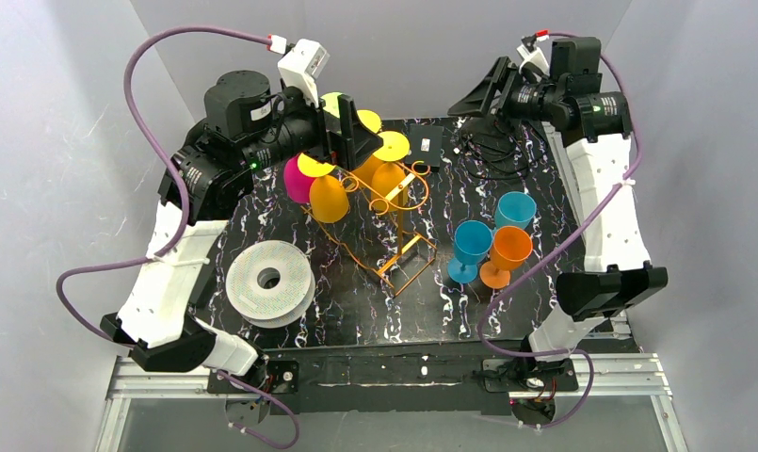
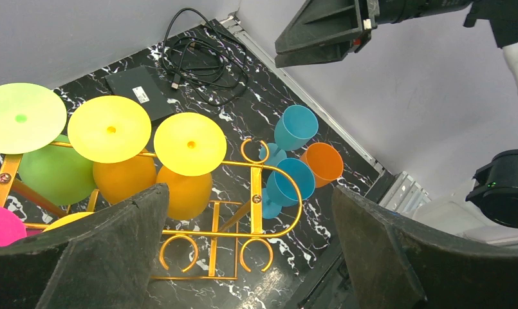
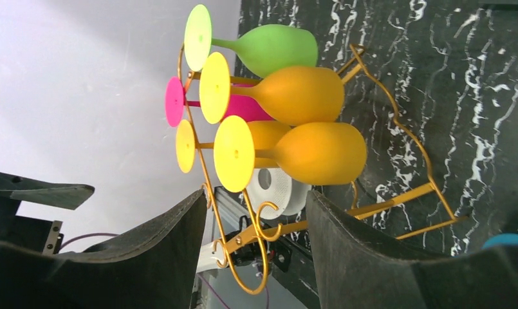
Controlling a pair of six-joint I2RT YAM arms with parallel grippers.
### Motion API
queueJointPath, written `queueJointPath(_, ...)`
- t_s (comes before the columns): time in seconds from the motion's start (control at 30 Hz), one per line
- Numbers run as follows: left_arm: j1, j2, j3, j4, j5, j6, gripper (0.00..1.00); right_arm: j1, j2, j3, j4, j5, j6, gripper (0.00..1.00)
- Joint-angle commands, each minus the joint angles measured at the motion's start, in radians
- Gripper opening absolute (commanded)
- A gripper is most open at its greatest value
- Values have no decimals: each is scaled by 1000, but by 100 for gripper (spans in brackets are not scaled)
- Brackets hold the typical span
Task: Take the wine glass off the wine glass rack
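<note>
left wrist view looks down on the wine glass rack [image 2: 256,193], which stands on the black marbled table [image 2: 198,90]. green, orange, yellow and pink hanging wine glasses [image 2: 124,177] are slung bowl-down from its top wires. the left gripper [image 2: 248,193] hovers over the rack, jaws spread wide and holding nothing. the nearest orange wine glass [image 2: 188,190] shows just past one finger; contact cannot be told. the right gripper [image 3: 256,196], raised at the table's far right, is likewise wide and empty. two blue glasses [image 1: 471,243] and an upright orange glass [image 1: 510,247] stand right of the rack, and a white filament spool [image 1: 269,281] lies to its left.
</note>
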Motion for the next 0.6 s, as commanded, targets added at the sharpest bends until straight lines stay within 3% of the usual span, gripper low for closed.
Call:
queueJointPath(0.0,2,-36,40,28,-5,17,98,-4,33,48,124,-108,50,66)
queueJointPath(0.2,2,-34,48,25,-14,22,98,2,74,35,215,-169,118,63)
queueJointPath(0.57,3,-11,68,29,-6,5,98,57,142,39,228,-232,114,59)
